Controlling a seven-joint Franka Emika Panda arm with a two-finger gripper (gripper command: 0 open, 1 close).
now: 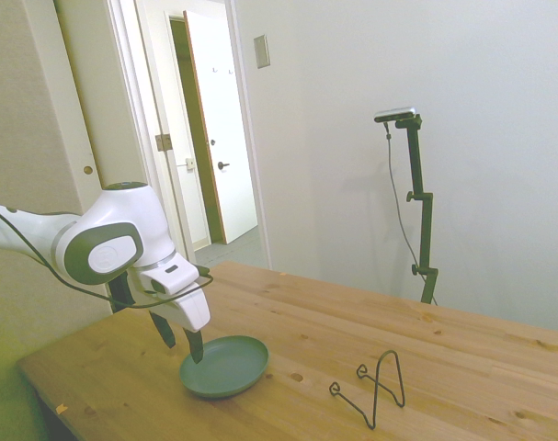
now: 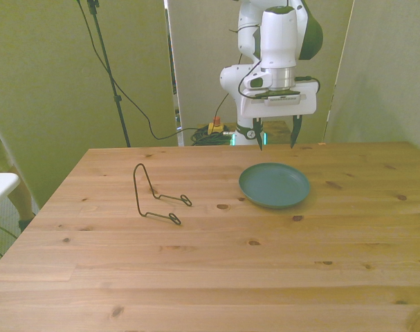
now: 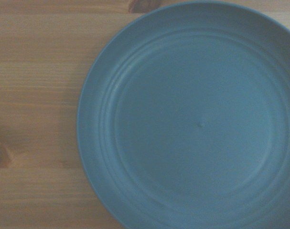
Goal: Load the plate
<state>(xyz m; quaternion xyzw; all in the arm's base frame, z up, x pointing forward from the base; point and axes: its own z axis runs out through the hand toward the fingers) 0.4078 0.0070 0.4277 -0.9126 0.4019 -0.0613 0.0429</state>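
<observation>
Plate [image 2: 274, 185] lies flat on wooden table [image 2: 210, 277], toward the front view's right, well apart from wire stand [image 2: 156, 197] at left. Gripper [image 2: 275, 143] hovers above plate's far rim, fingers spread wide, empty. Open white door [image 1: 222, 119] behind, plain pale walls.

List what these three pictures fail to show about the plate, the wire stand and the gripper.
- Round grey-green plate: the wrist view's edge cuts off part of its rim.
- White arm's two-finger gripper: in the side view, whether a fingertip touches the plate's rim is unclear; the front view shows the fingers open, behind the plate.
- Thin black wire stand: too thin in either view to tell how its feet rest on the wooden table.
</observation>
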